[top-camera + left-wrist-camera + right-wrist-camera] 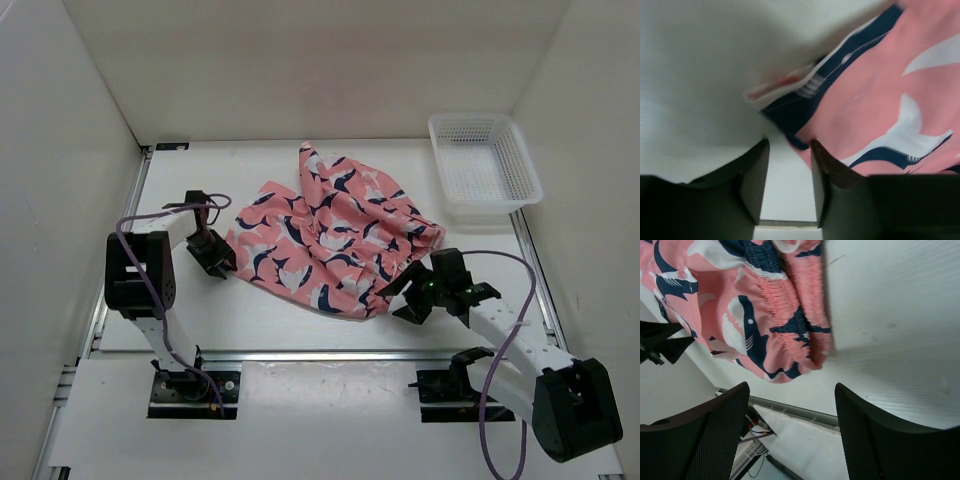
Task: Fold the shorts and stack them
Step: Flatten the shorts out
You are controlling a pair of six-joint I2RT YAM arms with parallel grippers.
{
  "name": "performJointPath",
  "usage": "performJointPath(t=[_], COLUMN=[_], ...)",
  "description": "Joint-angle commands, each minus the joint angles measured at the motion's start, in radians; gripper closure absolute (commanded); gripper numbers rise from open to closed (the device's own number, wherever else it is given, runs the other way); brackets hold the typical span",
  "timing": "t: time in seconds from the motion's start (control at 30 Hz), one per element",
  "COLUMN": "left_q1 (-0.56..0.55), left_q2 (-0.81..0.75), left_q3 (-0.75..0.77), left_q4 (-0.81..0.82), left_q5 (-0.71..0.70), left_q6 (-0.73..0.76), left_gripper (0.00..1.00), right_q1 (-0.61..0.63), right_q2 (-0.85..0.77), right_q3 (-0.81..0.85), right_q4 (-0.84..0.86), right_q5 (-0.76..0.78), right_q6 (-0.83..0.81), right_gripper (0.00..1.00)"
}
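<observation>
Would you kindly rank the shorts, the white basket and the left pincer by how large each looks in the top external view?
1. shorts, clearly the largest
2. white basket
3. left pincer, the smallest

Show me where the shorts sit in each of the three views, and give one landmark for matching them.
Top external: the shorts lie spread across the middle of the white table.
Left wrist: they fill the right half, with a hem corner reaching toward the centre.
Right wrist: they are at the upper left, the gathered waistband near the centre.
Shared landmark: the white table under the fabric shows in all three.
</observation>
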Motion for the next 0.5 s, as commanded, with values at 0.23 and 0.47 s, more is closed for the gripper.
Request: performJointPath(t=[0.23, 0.47], left_q1=[0.003, 0.012], left_q2=[0.001, -0.057], left_q3=[0.055, 0.045], left_q4=[0.061, 0.061], left_q5=[-0.01, -0.001], left_q6=[-0.014, -0.003], left_gripper=[0.9, 0.9], right_q1=[0.178, 0.222], right_q2=[0.187, 0.29], right_q3=[-0.016, 0.044], right_q4=[0.231, 0.187], right_q5=[0.13, 0.343], right_q6=[0.174, 0.161], right_gripper=[0.4, 0.84])
